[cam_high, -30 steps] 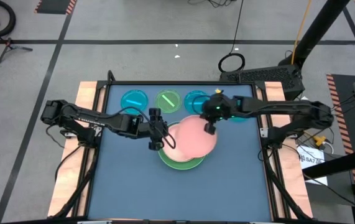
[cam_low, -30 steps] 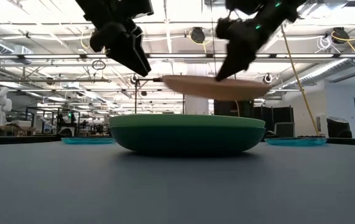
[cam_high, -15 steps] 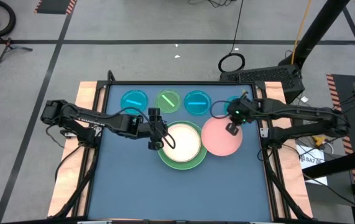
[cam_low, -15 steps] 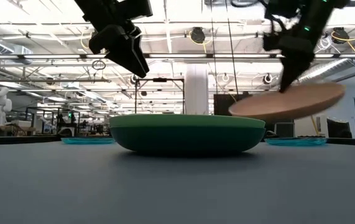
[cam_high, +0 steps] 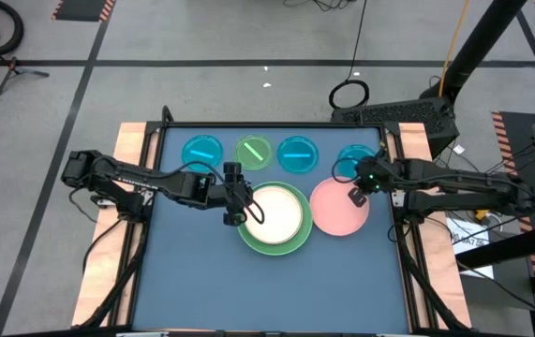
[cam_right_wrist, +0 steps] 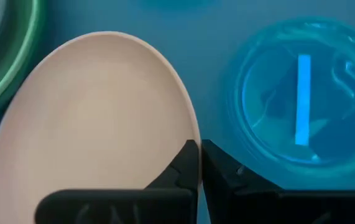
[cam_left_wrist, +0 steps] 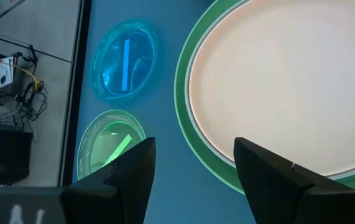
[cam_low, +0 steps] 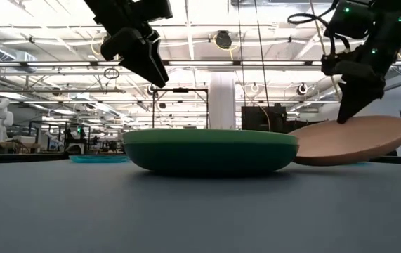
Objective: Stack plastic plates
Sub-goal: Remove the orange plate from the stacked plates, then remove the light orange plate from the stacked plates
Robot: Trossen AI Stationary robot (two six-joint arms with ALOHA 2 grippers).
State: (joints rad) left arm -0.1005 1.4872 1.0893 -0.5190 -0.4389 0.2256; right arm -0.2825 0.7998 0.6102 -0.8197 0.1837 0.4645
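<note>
A stack of larger plates (cam_high: 274,219) stands mid-table: green ones (cam_low: 211,150) below, a cream plate (cam_left_wrist: 289,81) on top. My left gripper (cam_high: 235,212) hovers open above the stack's left rim (cam_left_wrist: 193,180). The pink plate (cam_high: 338,210) is to the right of the stack, with my right gripper (cam_high: 354,196) shut on it. Three small cyan plates (cam_high: 202,151) (cam_high: 296,153) (cam_high: 353,161) and a lime one (cam_high: 254,151) lie flat along the far edge. My right gripper pinches the pink plate's rim (cam_right_wrist: 188,148) on its far right side between its two fingers. It comes slanting down from the table's right. The plate (cam_low: 355,139) is tilted, the held side raised and its lower left side (cam_low: 311,159) down at the table surface beside the stack.
The cyan plate (cam_right_wrist: 301,93) at the far right lies just beyond the held rim. The lime plate (cam_left_wrist: 109,146) and a cyan one (cam_left_wrist: 124,59) lie beyond my left gripper. Bare blue table (cam_high: 267,290) spreads toward the near edge.
My right gripper has carried the pink plate from above the stack toward the table's right edge and down. The plate, then level in the air, is now tilted with its lower side at the table. The cream plate on the stack is uncovered.
</note>
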